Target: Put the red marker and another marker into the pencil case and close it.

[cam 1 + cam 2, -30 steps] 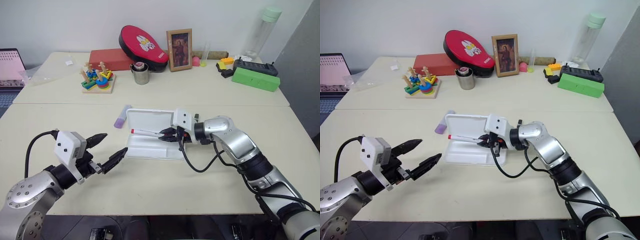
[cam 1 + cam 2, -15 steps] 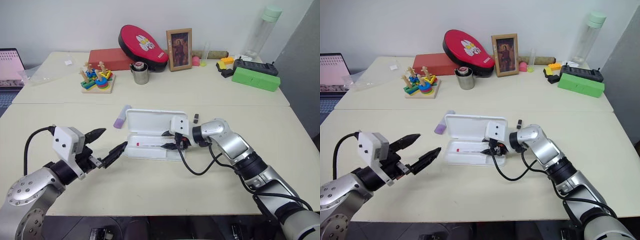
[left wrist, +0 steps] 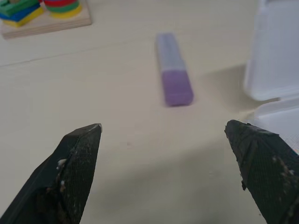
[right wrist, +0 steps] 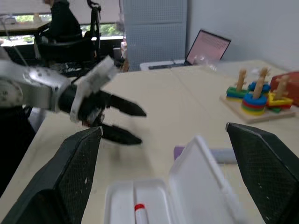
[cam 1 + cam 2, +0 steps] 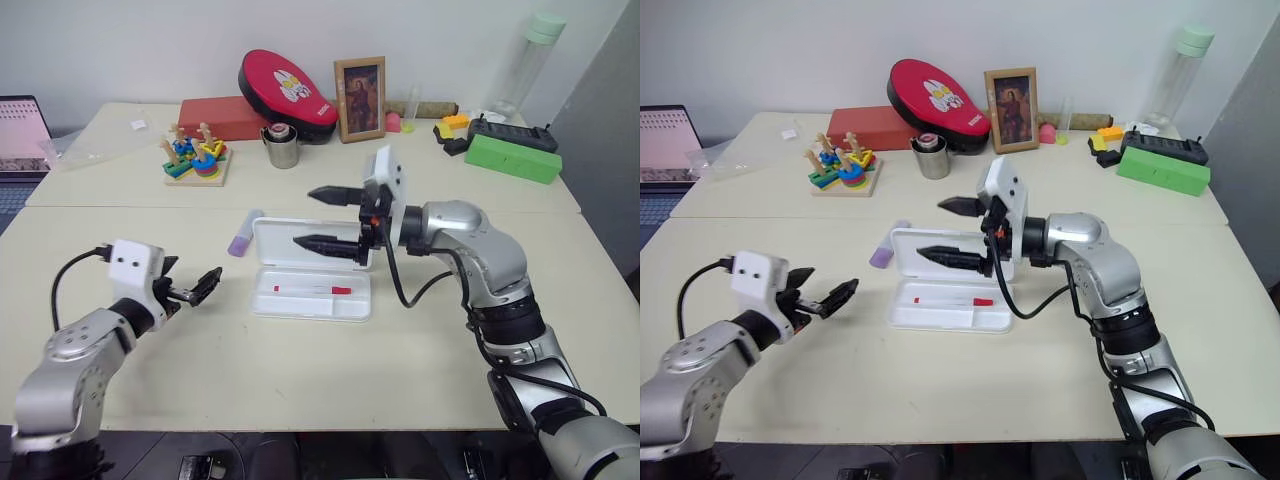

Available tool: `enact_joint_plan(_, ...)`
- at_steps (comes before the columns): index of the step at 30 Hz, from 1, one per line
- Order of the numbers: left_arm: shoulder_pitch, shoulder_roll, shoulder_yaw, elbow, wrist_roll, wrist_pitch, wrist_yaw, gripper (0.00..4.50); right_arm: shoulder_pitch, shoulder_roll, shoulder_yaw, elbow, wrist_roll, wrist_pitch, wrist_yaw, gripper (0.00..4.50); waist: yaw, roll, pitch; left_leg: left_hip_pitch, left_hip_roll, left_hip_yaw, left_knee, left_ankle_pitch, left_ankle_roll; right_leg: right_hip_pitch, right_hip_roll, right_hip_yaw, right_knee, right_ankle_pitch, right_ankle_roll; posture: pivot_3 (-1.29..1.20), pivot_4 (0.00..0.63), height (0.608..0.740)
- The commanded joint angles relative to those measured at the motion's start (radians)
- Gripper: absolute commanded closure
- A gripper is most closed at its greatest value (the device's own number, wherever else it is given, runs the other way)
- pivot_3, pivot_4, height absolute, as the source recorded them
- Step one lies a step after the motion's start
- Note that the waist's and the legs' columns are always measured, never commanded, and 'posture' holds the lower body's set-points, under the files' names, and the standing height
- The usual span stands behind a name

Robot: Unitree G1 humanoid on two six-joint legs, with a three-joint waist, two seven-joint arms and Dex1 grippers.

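R gripper (image 5: 333, 218) raised over pencil case (image 5: 312, 270), pointing left, empty.

A cream table (image 5: 300, 380) carries clutter along its far edge: a wooden ring-stacking toy (image 5: 196, 157) toward the far left, a red box (image 5: 222, 118), a red oval case (image 5: 287, 84), a metal cup (image 5: 282, 147), a framed picture (image 5: 359, 99), and a green box (image 5: 511, 157) near the far right corner beside a clear bottle (image 5: 531, 62).
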State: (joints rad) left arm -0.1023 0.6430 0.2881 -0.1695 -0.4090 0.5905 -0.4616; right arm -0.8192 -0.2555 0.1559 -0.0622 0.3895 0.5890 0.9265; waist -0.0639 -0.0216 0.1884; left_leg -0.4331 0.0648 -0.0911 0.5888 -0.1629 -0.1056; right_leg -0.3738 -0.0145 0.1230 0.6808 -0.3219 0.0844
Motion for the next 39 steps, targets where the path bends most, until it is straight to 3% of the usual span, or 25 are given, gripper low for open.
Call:
enact_joint_plan(1, -0.072, -0.008, -0.057, 0.092, 0.066, -0.060, -0.003, 0.00, -0.014, 0.006, -0.020, -0.046, 0.017, 0.003, -0.037, 0.03, 0.004, 0.000, 0.000, 0.000, 0.000, 0.000, 0.000, 0.000, 0.000, 0.000, 0.000, 0.000, 0.000, 0.000, 0.000, 0.00, 0.150, 0.740)
enact_joint_plan(18, -0.343, -0.114, -0.200, 0.473, 0.190, -0.210, -0.059, 0.00, -0.002, -0.006, -0.021, -0.061, 0.014, -0.001, -0.109, 0.03, 0.009, 0.000, 0.000, 0.000, 0.000, -0.003, -0.001, 0.000, 0.000, 0.001, 0.000, -0.003, 0.001, 0.000, 0.000, 0.00, 0.150, 0.740)
enact_joint_plan(35, -0.392, -0.146, -0.167, 0.600, 0.220, -0.315, -0.005, 3.22, -0.003, -0.013, -0.023, -0.048, 0.017, -0.003, -0.116, 0.00, 0.008, 0.000, 0.000, 0.000, 0.000, -0.005, 0.000, 0.000, 0.000, 0.001, 0.000, -0.004, 0.002, 0.000, 0.000, 0.00, 0.150, 0.740)
enact_joint_plan(39, -0.399, -0.147, -0.140, 0.611, 0.218, -0.360, 0.036, 3.31, -0.007, -0.016, -0.028, -0.038, 0.020, -0.007, -0.112, 0.00, 0.006, 0.000, 0.000, 0.000, 0.000, -0.005, 0.000, 0.000, 0.000, 0.001, 0.001, -0.004, 0.002, 0.000, 0.000, 0.00, 0.150, 0.740)
